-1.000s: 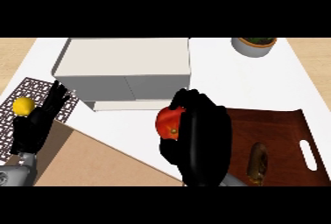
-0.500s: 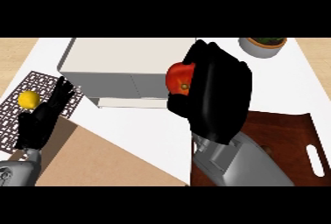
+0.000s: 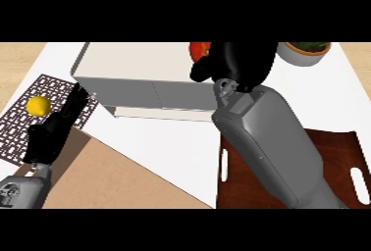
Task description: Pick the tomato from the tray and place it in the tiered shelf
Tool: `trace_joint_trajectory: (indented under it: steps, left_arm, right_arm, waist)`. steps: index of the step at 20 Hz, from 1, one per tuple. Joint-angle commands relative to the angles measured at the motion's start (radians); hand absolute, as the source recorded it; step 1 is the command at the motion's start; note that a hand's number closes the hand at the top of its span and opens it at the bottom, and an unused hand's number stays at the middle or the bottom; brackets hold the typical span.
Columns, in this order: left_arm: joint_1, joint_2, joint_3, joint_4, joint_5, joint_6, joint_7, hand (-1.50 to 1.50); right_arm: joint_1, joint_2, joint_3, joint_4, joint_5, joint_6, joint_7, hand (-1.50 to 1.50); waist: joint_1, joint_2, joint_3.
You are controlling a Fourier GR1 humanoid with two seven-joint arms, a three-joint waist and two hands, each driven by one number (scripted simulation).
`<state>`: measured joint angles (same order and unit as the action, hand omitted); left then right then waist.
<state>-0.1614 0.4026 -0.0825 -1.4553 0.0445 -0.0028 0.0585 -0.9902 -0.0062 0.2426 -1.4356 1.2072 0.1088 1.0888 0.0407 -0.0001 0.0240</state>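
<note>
We've got the round red tomato point(image 3: 200, 49) pinched in our right hand point(image 3: 235, 63), black fingers curled round it so only a red sliver shows at the hand's upper left. It's off the dark brown wooden tray with slot handles point(image 3: 340, 157), which now lies well behind the wrist, under the grey forearm. Change over the last second: the hand has lifted from just above the tray and travelled forward, and the tomato now hangs over the far right corner of the pale boxy tiered shelf point(image 3: 138, 73). So the pick is done and the transport mostly done; what's left, by our read, is lining up with a tier and letting go. We can't tell from this steep view whether the tomato is above the top surface or level with an opening; the hand hides the contact side. Just right of the hand is a white pot with a dark plant point(image 3: 308, 51), near enough to mind on any sideways correction. Our left hand point(image 3: 54, 132) rests well to the left, fingers straight, lying along the edge of a dark patterned lattice mat point(image 3: 22, 132), unchanged across the second. Just left of its fingers on the mat sits a small yellow lemon point(image 3: 38, 105), untouched.
</note>
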Motion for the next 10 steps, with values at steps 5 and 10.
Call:
trace_joint_trajectory:
  steps: [5,10]
  left_arm:
    - [0.081,-0.100,-0.088,0.056,0.021,-0.013,0.023,0.00]
    - [0.038,-0.125,-0.117,0.062,0.008,0.004,0.034,0.00]
  right_arm:
    - [-0.108,0.006,-0.103,0.300,-0.076,-0.066,-0.021,1.50]
    - [-0.196,0.006,-0.133,0.463,-0.145,-0.091,-0.043,1.50]
  waist:
    - [0.022,0.024,-0.026]
    - [0.044,0.033,-0.027]
